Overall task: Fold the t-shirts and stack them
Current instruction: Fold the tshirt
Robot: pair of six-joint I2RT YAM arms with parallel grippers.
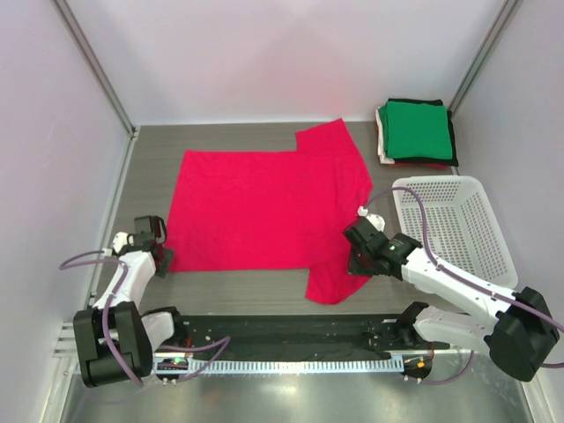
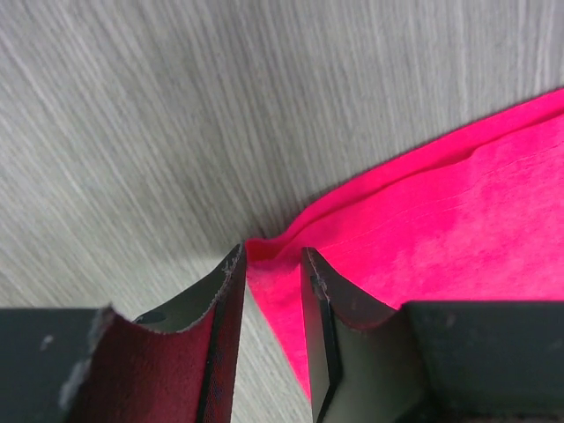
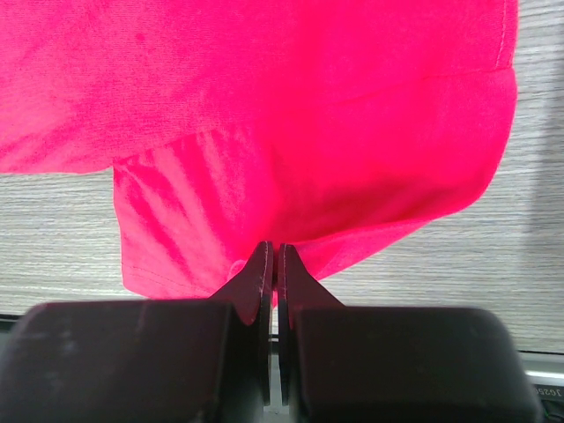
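Left hand (image 2: 271, 256): half-open astride red-pink t-shirt (image 1: 264, 207), 8 o'clock corner.
Right hand (image 3: 271, 251): clenched on its 4 o'clock sleeve.

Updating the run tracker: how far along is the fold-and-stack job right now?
Done: a stack of folded shirts, green on top, sits at the far right corner. In hand: the red-pink shirt lies spread flat; the right gripper is shut on its near sleeve, the left gripper straddles its hem corner, jaws apart. Remaining: fold it and stack it.

Basket (image 1: 463, 229) blocks right — folded stack (image 1: 416, 132) behind; open table (image 1: 150, 176) left.
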